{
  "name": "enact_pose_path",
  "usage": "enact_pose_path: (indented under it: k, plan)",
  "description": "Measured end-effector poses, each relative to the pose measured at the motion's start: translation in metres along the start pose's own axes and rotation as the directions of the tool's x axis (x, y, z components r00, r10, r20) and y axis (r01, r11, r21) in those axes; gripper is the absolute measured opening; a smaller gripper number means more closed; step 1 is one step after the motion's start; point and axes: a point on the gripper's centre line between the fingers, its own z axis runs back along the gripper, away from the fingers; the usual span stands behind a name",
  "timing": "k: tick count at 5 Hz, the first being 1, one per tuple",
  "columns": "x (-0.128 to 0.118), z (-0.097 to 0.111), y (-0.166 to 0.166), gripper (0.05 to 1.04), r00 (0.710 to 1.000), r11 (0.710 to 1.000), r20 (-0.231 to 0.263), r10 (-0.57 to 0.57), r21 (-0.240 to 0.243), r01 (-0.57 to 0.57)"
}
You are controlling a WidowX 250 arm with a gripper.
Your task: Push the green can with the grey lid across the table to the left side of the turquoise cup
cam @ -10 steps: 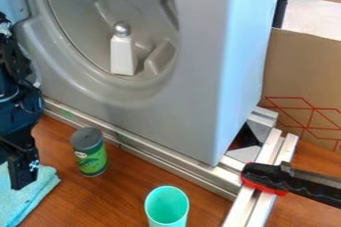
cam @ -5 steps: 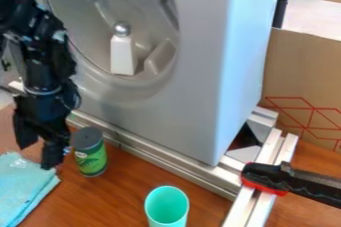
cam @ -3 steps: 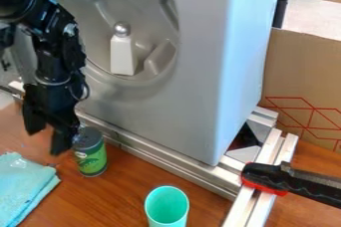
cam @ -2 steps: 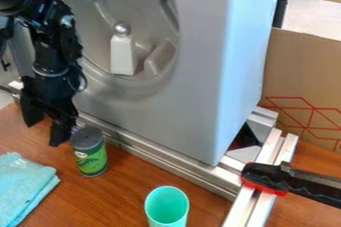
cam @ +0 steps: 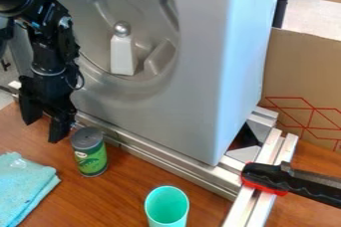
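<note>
The black gripper (cam: 42, 130) hangs at the left, above the wooden table, with its two fingers apart and nothing between them. Just right of it stands a green can (cam: 90, 157) with a dark grey lid, upright and close to the metal rail. A folded light-blue cloth (cam: 24, 187) lies on the table below the gripper. Near the bottom edge stands a turquoise cup (cam: 166, 210), its open mouth facing up.
A large grey moulded panel (cam: 193, 86) rises behind the can, with a white bottle-shaped piece (cam: 122, 54) in its hollow. Metal rails (cam: 180, 165) run along its foot. At the right are a black and red clamp (cam: 273, 178) and a cardboard sheet (cam: 303, 76).
The gripper came from the left edge toward the can, and is now just left of it. The cloth, can and cup have not moved.
</note>
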Motion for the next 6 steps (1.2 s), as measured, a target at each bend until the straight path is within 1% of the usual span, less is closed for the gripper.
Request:
enact_pose_path:
  k: [1, 2, 3, 4, 5, 6]
  plan:
    - [0.005, -0.010, -0.001, 1.001, 1.000, 1.000, -0.011, 0.018, -0.006, -0.018]
    - [0.013, -0.016, -0.004, 1.001, 0.999, 0.999, -0.004, 0.034, -0.025, -0.034]
    - [0.016, -0.014, -0.017, 1.001, 1.000, 0.996, 0.005, 0.020, -0.083, -0.020]
    - [0.018, -0.012, -0.042, 1.001, 1.000, 0.984, 0.012, -0.029, -0.174, 0.030]
    - [0.009, 0.001, -0.081, 1.001, 0.997, 0.965, 0.012, -0.070, -0.252, 0.071]
    - [-0.003, 0.009, -0.104, 1.001, 0.997, 0.954, 0.019, -0.074, -0.289, 0.076]
